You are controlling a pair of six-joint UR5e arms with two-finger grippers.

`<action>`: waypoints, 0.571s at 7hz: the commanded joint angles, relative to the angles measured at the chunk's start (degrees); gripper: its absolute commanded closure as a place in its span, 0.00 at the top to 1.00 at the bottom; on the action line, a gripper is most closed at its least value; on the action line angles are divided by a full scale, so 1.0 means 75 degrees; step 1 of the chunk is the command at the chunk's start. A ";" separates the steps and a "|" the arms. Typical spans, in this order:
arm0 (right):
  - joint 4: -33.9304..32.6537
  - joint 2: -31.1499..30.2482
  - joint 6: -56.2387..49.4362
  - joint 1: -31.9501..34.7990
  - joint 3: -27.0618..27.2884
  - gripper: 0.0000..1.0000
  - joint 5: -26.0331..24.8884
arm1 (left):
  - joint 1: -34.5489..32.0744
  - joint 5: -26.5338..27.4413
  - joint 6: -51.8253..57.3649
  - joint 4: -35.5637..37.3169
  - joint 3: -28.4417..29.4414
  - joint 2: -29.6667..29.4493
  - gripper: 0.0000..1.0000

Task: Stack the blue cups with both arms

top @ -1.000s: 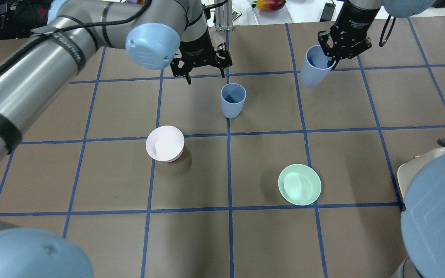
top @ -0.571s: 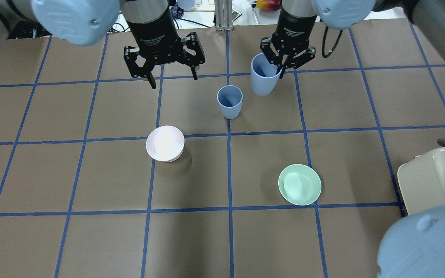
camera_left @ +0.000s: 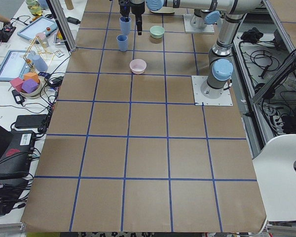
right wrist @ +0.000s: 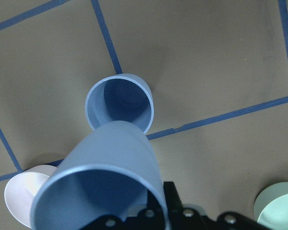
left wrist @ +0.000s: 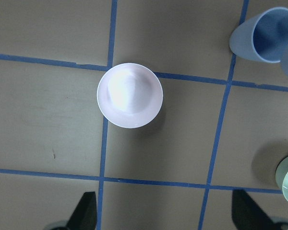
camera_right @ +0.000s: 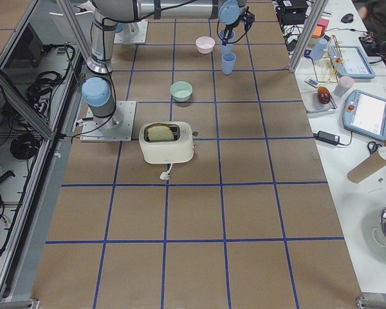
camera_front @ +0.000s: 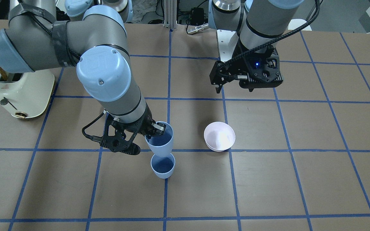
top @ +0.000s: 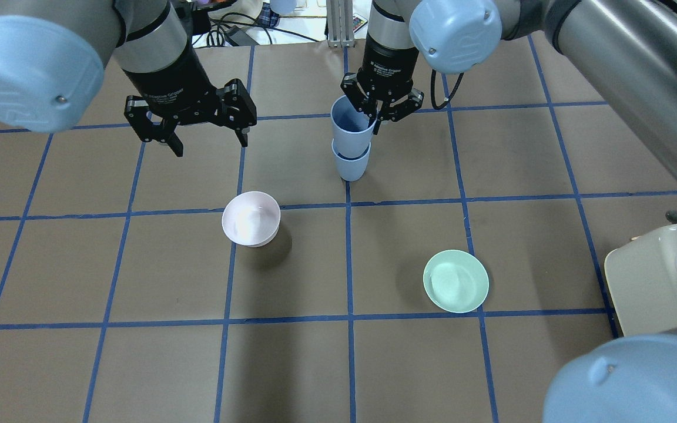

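Just below the right hand point(top: 377, 121), the lower blue cup point(top: 350, 167) stands on the desk point(top: 138, 364). In the overhead view its top is hidden by the upper blue cup point(top: 351, 126). The right hand pinches the rim of the upper blue cup, one finger inside and one outside, and holds it tilted. The right wrist view shows the lower cup's mouth open. Whether the two cups touch is hard to tell.

Well away from them, the left hand point(top: 211, 144) hangs with its fingers wide apart and holds nothing. The pink bowl point(top: 251, 218) sits below it. The green bowl point(top: 456, 281) is hidden behind the right arm in the front view. The toaster point(top: 650, 282) is cut off at the edge.

I count two cups, two bowls, one toaster and two hands.
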 commanded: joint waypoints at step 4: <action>-0.0240 0.0543 0.0095 0.0031 0.0025 0.01 0.0005 | 0.0083 0.0153 0.0149 0.1750 -0.0713 0.0161 1.00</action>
